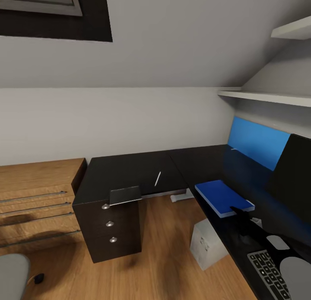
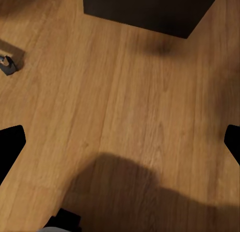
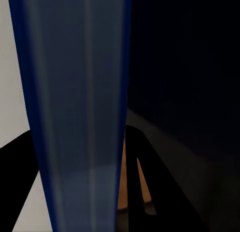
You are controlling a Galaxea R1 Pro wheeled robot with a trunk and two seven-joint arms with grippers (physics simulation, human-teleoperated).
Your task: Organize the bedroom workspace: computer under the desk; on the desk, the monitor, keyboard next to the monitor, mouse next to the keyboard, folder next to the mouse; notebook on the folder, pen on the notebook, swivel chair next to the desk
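Observation:
The blue folder (image 1: 221, 196) lies flat on the black desk (image 1: 129, 170), near its front edge and in front of the blue back panel. My right gripper (image 1: 236, 211) sits at the folder's near edge. In the right wrist view the folder (image 3: 75, 91) runs between the two dark fingers (image 3: 145, 172), which touch both its faces. The greyish notebook (image 1: 125, 195) rests on the desk corner over the drawer unit, and the pale pen (image 1: 157, 178) lies beside it. The keyboard (image 1: 267, 269), monitor (image 1: 296, 174), computer (image 1: 206, 244) under the desk and the swivel chair seat (image 1: 12, 276) also show. My left gripper (image 2: 120, 142) hangs open over the wooden floor.
A black drawer unit (image 1: 114, 231) stands under the desk's left end, with a low wooden chest of drawers to its left. White wall shelves (image 1: 268, 97) hang above the desk at right. A chair castor (image 2: 7, 64) rests on the floor near the left gripper.

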